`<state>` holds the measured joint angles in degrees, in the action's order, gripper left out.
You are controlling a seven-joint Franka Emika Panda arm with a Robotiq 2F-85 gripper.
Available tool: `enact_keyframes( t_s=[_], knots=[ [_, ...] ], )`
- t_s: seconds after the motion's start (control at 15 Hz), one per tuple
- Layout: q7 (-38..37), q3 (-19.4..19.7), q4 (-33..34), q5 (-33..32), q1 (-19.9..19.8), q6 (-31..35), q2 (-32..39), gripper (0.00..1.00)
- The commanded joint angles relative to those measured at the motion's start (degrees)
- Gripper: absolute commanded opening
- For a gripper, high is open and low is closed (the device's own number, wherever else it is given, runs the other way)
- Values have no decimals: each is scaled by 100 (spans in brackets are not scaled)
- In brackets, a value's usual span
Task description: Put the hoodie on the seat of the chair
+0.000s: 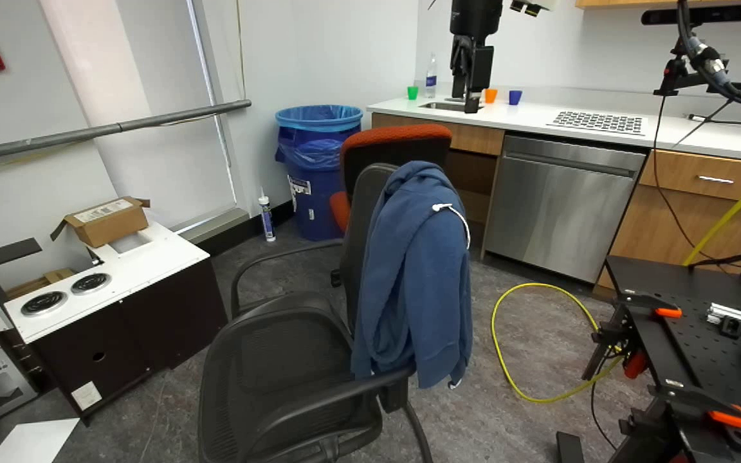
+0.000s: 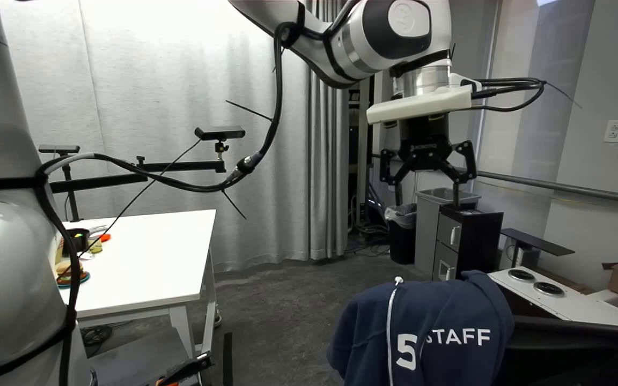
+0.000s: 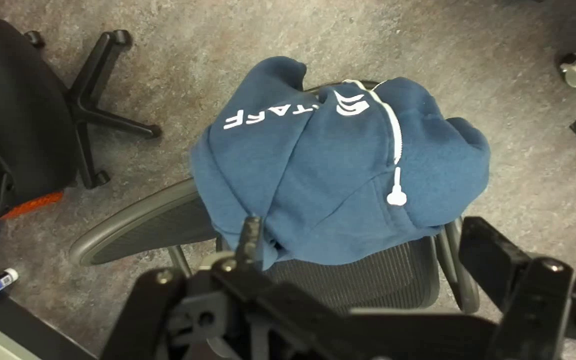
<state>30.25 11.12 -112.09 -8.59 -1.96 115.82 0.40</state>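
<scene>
The blue hoodie (image 1: 419, 276) hangs draped over the top of the black chair's back (image 1: 363, 218). Its white cord and white lettering show in an exterior view (image 2: 438, 321) and in the wrist view (image 3: 328, 175). The chair's black seat (image 1: 280, 360) is bare in an exterior view; part of it shows below the hoodie in the wrist view (image 3: 363, 280). It is hidden in an exterior view where the chair back (image 2: 566, 343) shows. My gripper (image 2: 427, 202) is open and empty, pointing down, above and apart from the hoodie. Its fingers spread wide in the wrist view (image 3: 362, 225).
An orange-backed chair (image 1: 396, 136) stands just behind the black chair. A black table with clamps (image 1: 705, 341) and a yellow hose (image 1: 499, 350) lie to one side. A white stove-top cabinet (image 1: 171, 254) stands on the other side. A white table (image 2: 164, 262) stands near the robot base.
</scene>
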Motion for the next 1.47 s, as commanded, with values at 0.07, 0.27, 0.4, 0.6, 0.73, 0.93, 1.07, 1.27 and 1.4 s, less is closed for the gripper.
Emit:
enact_keyframes(
  t_s=[0.07,0.27,0.4,0.6,0.73,0.93,1.07,1.27,1.4],
  knots=[
    [108,-161,1006,-293,-268,32,771,100],
    [131,-177,1460,-399,-367,35,1194,100],
    [108,-189,1711,-465,-433,46,1464,100],
    [47,-208,2012,-533,-518,18,1802,100],
    [-2,-214,2174,-579,-548,-23,1961,100],
    [-90,-214,2352,-679,-571,-16,2127,100],
    [-135,-215,2426,-739,-580,67,2197,100],
    [-378,-209,2455,-708,-589,338,2242,100],
    [-607,-225,2432,-573,-609,557,2261,100]
  ],
)
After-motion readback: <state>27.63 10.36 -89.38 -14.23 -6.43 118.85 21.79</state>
